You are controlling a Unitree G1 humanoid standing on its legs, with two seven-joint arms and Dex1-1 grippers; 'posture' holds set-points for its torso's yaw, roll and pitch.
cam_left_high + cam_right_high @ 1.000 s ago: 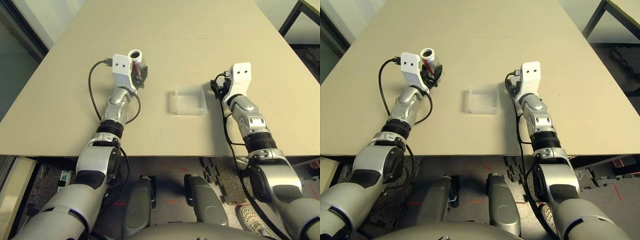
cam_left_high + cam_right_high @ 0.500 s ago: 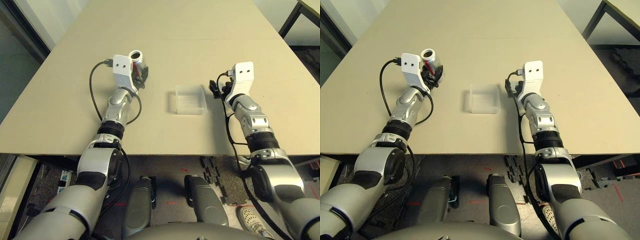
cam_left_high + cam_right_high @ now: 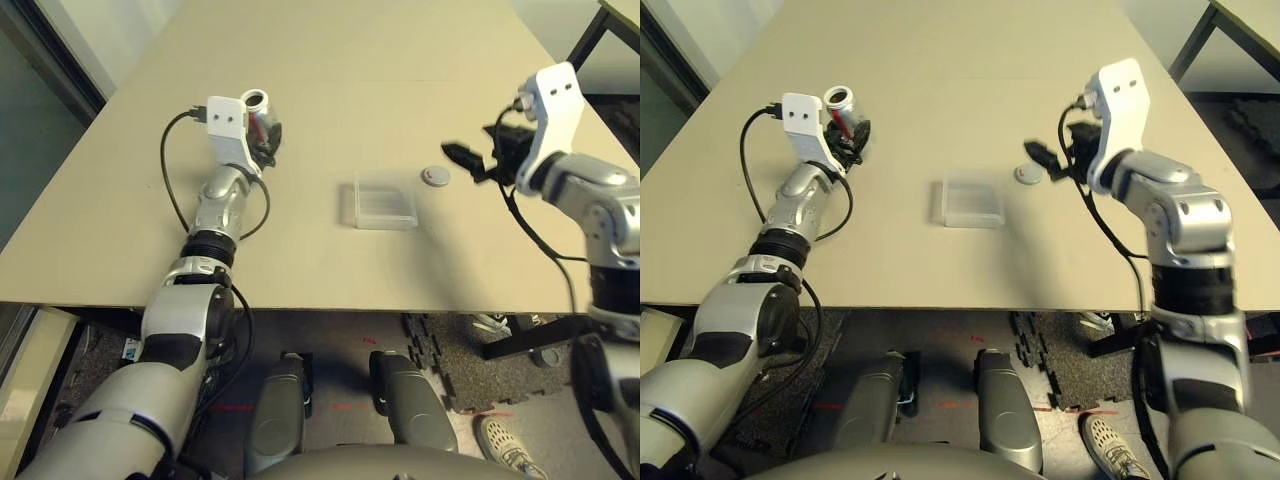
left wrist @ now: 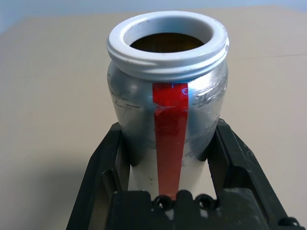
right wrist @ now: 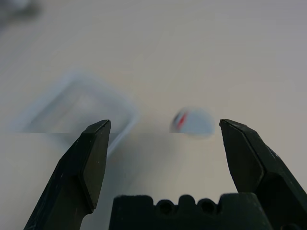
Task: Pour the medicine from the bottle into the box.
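From my station I count one bottle (image 4: 166, 110), open at the mouth and clamped between the fingers of the left end effector (image 3: 262, 135). One box (image 3: 383, 201) of clear plastic, between the two end effectors. One loose cap (image 3: 435, 176) (grey, with a red mark), just beside the box and near the right end effector (image 3: 466, 160), whose fingers stand spread with nothing between them. That makes two end effectors, and one table (image 3: 350, 60) under everything.
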